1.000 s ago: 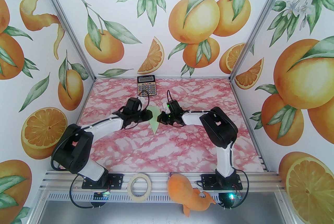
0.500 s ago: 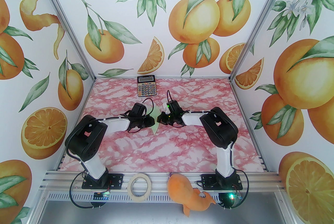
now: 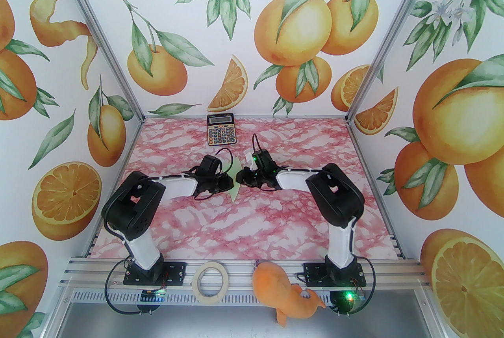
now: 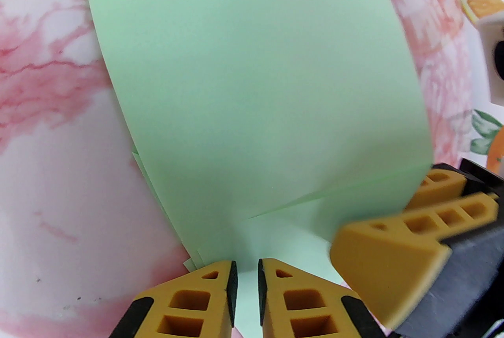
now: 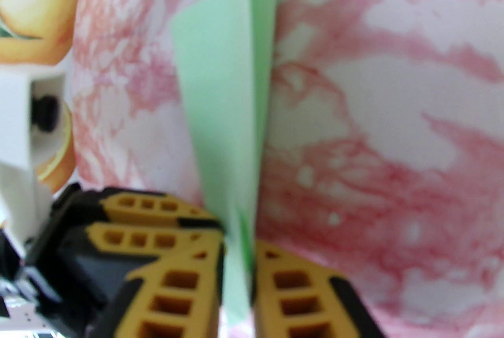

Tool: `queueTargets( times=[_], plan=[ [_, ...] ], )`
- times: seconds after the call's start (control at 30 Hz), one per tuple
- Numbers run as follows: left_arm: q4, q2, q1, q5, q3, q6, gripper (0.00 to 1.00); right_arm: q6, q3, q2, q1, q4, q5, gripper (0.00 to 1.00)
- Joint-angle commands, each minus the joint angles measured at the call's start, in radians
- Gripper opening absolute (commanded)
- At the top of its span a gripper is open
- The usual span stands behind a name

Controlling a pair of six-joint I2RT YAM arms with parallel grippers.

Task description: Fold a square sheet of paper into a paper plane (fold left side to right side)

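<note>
Green paper plane [image 4: 256, 92] between end effectors [image 4: 246, 281] [image 5: 239, 269]

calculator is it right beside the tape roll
No, the calculator lies at the far edge of the table, the tape roll on the near rail.

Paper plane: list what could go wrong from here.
1. The paper plane reaches between the fingers of the left tool and the right tool; pulling apart could tear it or let it slip.
2. The two tools stand very close together in the wrist views, so they may bump.
3. Its layers fan out at one edge, so the next crease may land crooked.
</note>
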Motion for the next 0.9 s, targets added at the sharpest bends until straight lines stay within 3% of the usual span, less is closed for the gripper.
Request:
queueTargets(
  times=[0.0, 0.23, 0.53, 0.87],
  plan=[
    [-0.096, 0.042, -0.008, -0.059, 0.019, 0.019, 0.16, 0.000, -0.019, -0.038, -0.008, -0.014, -0.015, 0.24],
    [-0.065, 0.065, -0.020, -0.042, 0.027, -0.047, 0.14, 0.021, -0.068, -0.030, 0.018, 0.019, -0.017, 0.34],
    [-0.038, 0.069, -0.032, -0.042, 0.011, -0.104, 0.14, 0.067, -0.130, -0.043, 0.075, 0.061, 0.007, 0.35],
    [-0.026, 0.070, -0.035, -0.036, 0.003, -0.117, 0.13, 0.069, -0.191, -0.099, 0.107, 0.045, 0.052, 0.20]
  ],
)
